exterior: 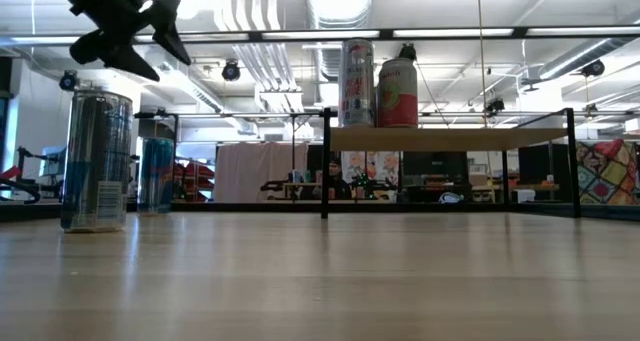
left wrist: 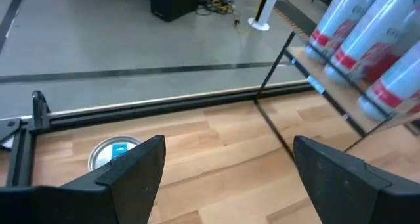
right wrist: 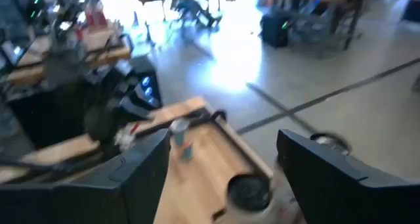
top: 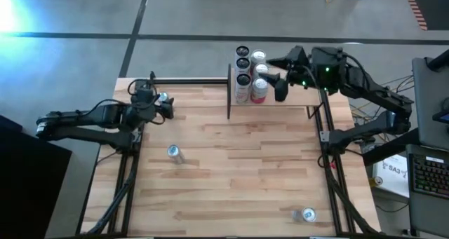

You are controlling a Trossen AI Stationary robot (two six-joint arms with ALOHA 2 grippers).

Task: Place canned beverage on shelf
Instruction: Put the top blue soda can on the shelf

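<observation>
Butcher-block tabletop (top: 231,176), three loose cans, shelf (top: 270,99) holding six.

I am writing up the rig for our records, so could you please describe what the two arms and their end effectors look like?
Both arms are dark, jointed and slim. The right arm carries small green lights near its wrist and trailing black cables. The left arm is matte black. The left end effector and right end effector each have two flat, wedge-shaped black fingers.
</observation>
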